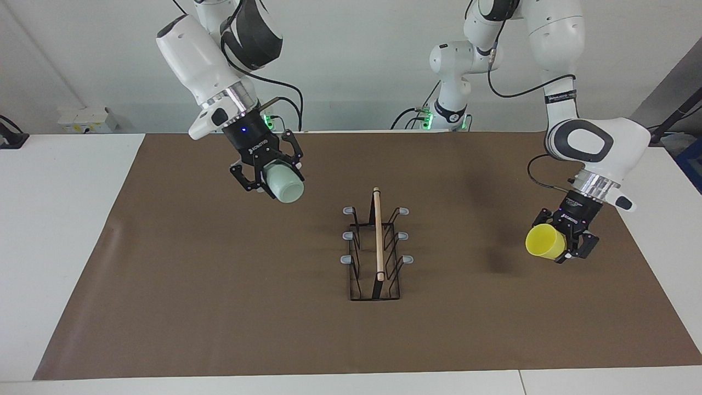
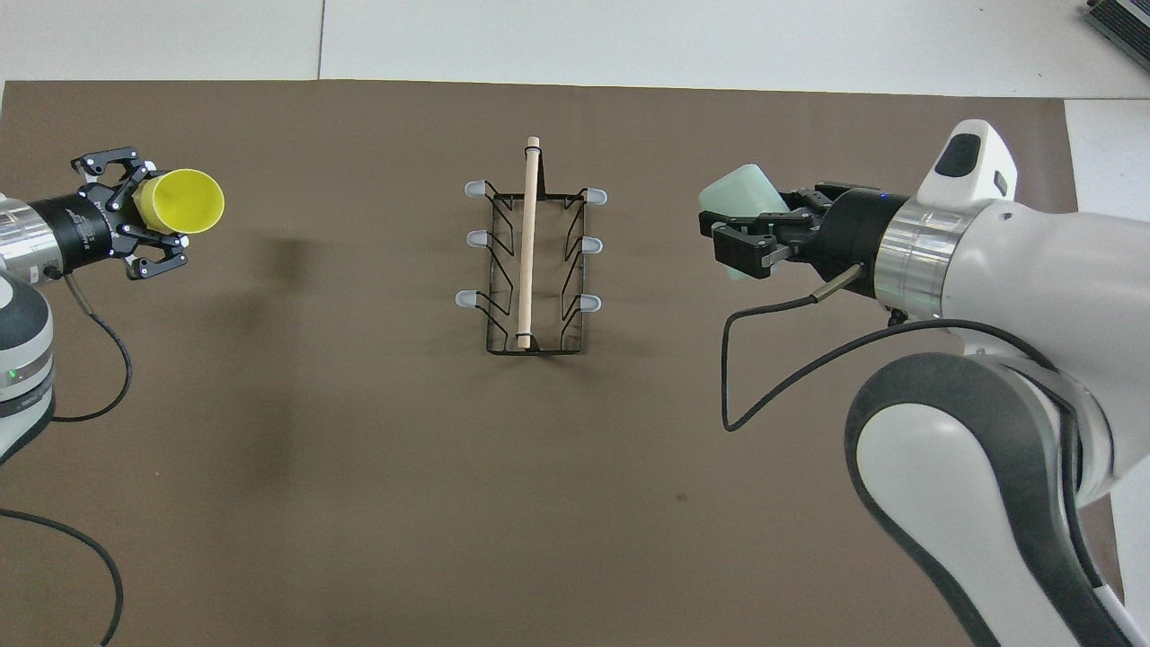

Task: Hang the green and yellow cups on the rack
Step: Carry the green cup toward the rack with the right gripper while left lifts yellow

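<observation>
The black wire rack with its wooden dowel top and grey-tipped pegs stands mid-mat, with no cup on it. My right gripper is shut on the pale green cup, held up in the air over the mat toward the right arm's end, its base tipped toward the rack. My left gripper is shut on the yellow cup, raised over the mat at the left arm's end, mouth turned toward the rack.
A brown mat covers most of the white table. A cable loops from the right wrist above the mat.
</observation>
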Motion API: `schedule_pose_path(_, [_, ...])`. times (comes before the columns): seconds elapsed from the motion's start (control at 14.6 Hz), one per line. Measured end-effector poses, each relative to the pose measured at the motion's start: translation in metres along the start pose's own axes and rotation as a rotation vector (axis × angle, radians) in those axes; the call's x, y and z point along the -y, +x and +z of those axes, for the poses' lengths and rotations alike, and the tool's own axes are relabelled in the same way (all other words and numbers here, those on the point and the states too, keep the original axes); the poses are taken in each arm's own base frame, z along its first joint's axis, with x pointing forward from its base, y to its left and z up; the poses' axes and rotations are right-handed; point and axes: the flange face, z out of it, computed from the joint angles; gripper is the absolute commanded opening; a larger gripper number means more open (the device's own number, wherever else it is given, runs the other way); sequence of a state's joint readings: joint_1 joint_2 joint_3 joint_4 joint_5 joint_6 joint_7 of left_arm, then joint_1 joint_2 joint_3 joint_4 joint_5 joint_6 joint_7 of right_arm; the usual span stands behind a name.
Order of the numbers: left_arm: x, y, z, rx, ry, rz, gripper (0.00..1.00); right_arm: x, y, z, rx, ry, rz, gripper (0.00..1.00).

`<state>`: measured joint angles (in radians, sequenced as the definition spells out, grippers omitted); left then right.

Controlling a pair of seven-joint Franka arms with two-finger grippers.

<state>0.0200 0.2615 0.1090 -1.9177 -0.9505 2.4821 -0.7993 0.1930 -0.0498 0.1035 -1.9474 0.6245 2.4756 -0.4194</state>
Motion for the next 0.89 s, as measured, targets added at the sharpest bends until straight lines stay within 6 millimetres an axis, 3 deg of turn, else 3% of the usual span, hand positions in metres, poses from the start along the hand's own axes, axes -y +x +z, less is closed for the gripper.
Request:
schedule_pose_path(0.27, [-0.024,-0.025,-0.026,-0.024,0.014,0.140,0.00,0.019,-0.022,0.012,-0.133,0.083,0.110,0.00])
schedule_pose_path(0.55, [-0.037,-0.056,-0.061,-0.067,0.043,0.299,0.00,0.033,-0.056,0.024,-0.279,0.143,0.177,0.00])
schedule_pose_path(0.89, [-0.037,-0.143,-0.075,-0.118,0.090,0.569,0.00,0.026,-0.102,0.044,-0.460,0.185,0.181,0.00])
